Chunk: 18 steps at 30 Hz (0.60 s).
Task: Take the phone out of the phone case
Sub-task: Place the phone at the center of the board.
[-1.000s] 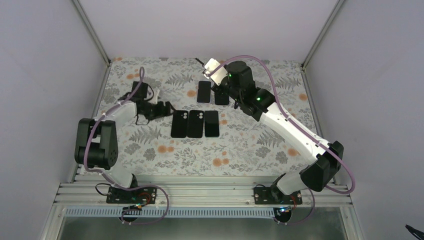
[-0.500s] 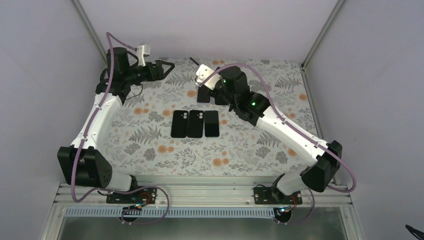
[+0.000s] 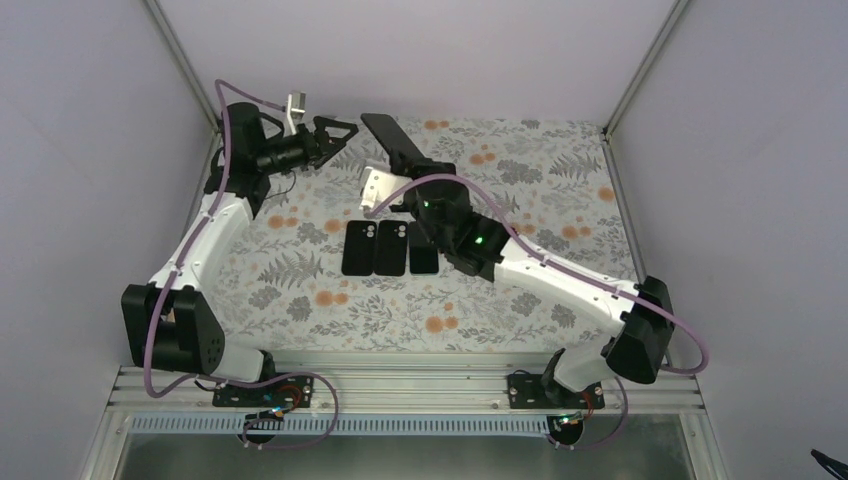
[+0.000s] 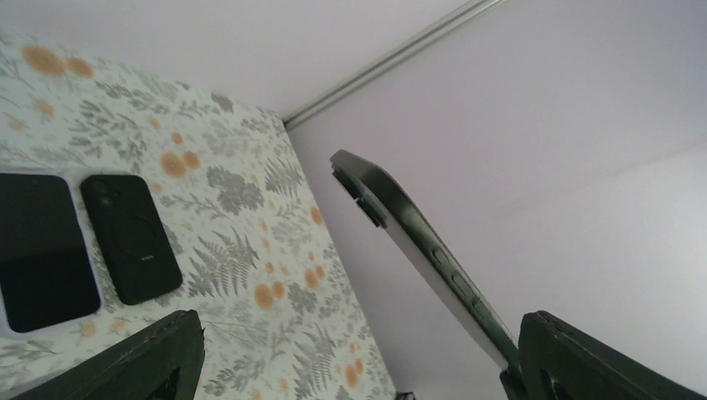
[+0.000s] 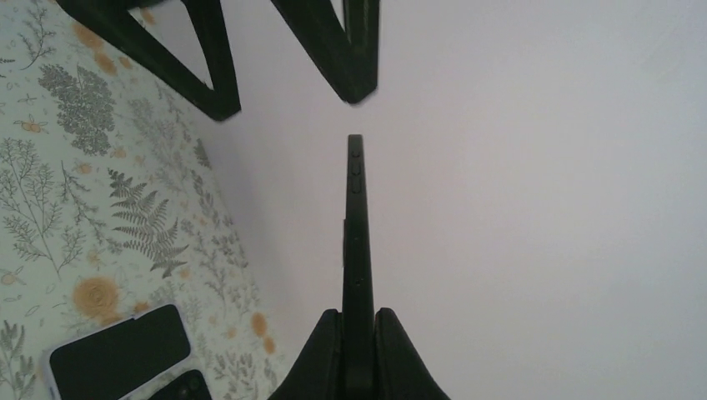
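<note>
Your right end effector (image 5: 357,318) clamps the slim black cased phone (image 3: 384,131) by one end, holding it aloft over the far side of the floral-patterned bench (image 3: 560,200); your left end effector (image 3: 343,132) gapes wide, just beside the phone's free end without touching.

A fern-and-flower patterned table (image 3: 300,290) bears three dark slabs (image 3: 390,248) side by side near its centre; pale walls (image 3: 90,100) enclose it from 9 round to 3 o'clock. A ribbed metal rail (image 3: 400,385) runs along the 6 o'clock edge.
</note>
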Tool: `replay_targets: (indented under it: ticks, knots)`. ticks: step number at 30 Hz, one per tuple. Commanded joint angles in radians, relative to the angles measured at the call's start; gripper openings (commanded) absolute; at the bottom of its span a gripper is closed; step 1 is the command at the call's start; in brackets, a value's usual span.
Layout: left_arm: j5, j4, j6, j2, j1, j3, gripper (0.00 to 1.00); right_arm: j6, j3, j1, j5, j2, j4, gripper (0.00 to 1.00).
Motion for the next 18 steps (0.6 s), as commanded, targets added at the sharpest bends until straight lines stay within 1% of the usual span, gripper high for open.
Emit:
replay_targets:
  ticks: [1, 5, 8, 9, 13, 15, 18]
  knots:
    - [0.074, 0.101, -0.103, 0.013, -0.005, -0.017, 0.94, -0.197, -0.067, 0.063, 0.110, 0.023, 0.253, 0.04]
    - [0.095, 0.118, -0.092, 0.006, -0.018, -0.010, 0.94, -0.287, -0.125, 0.106, 0.141, 0.036, 0.362, 0.04]
    - [0.100, 0.114, -0.097, 0.009, -0.027, -0.025, 0.92, -0.338, -0.147, 0.125, 0.157, 0.044, 0.430, 0.04]
    - [0.101, 0.124, -0.109, 0.009, -0.030, -0.039, 0.90, -0.364, -0.156, 0.131, 0.165, 0.048, 0.463, 0.04]
    - [0.117, 0.195, -0.177, 0.010, -0.029, -0.096, 0.82, -0.509, -0.234, 0.149, 0.178, 0.050, 0.686, 0.04]
    - [0.120, 0.212, -0.193, 0.014, -0.030, -0.107, 0.78, -0.570, -0.266, 0.154, 0.176, 0.050, 0.765, 0.04]
    - [0.130, 0.257, -0.229, 0.022, -0.029, -0.109, 0.70, -0.605, -0.290, 0.160, 0.173, 0.050, 0.804, 0.04]
